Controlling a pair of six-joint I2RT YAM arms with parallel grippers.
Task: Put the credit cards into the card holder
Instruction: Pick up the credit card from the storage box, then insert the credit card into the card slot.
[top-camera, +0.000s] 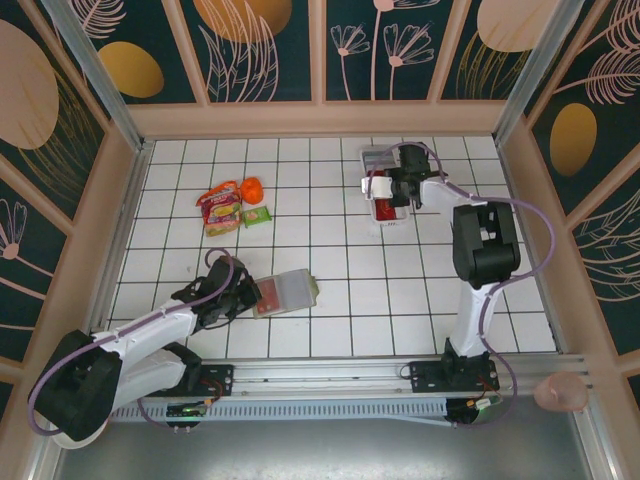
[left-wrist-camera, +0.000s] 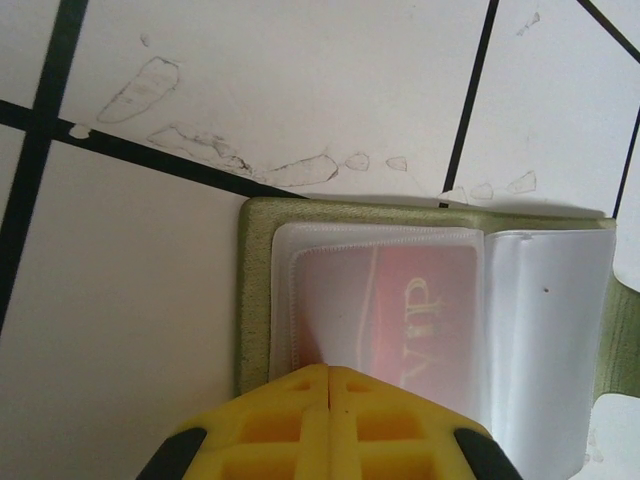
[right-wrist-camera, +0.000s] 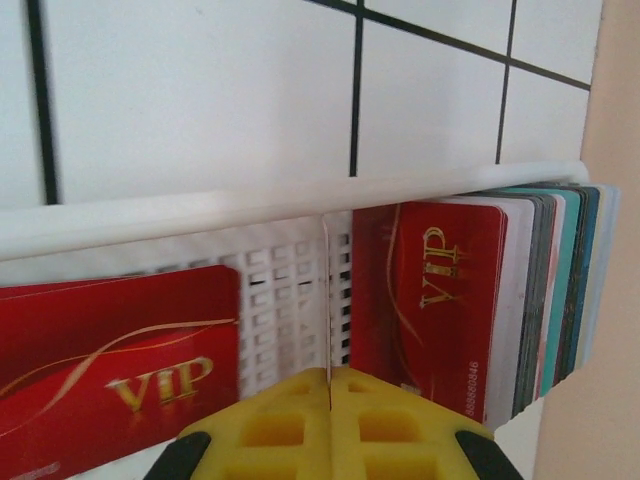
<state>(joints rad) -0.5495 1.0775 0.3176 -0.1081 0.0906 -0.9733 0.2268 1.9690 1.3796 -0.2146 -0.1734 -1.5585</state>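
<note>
Left end effector (left-wrist-camera: 328, 372): shut, tips at the near edge of the clear sleeve (left-wrist-camera: 540, 330) of the open card holder (left-wrist-camera: 252, 300). One red card (left-wrist-camera: 425, 300) is sleeved just ahead. Can't tell if I'm actually pinching plastic. Risk: any pull drags the holder across the counter (left-wrist-camera: 130, 300) or folds it.

Right end effector (right-wrist-camera: 330, 374): clamped on what looks like a thin edge-on card (right-wrist-camera: 327, 280) inside the white tray (right-wrist-camera: 250, 212). More credit cards (right-wrist-camera: 450, 300) are stacked ahead-right. Risk: shallow pinch, so the card pivots or catches the rim on lift.
</note>
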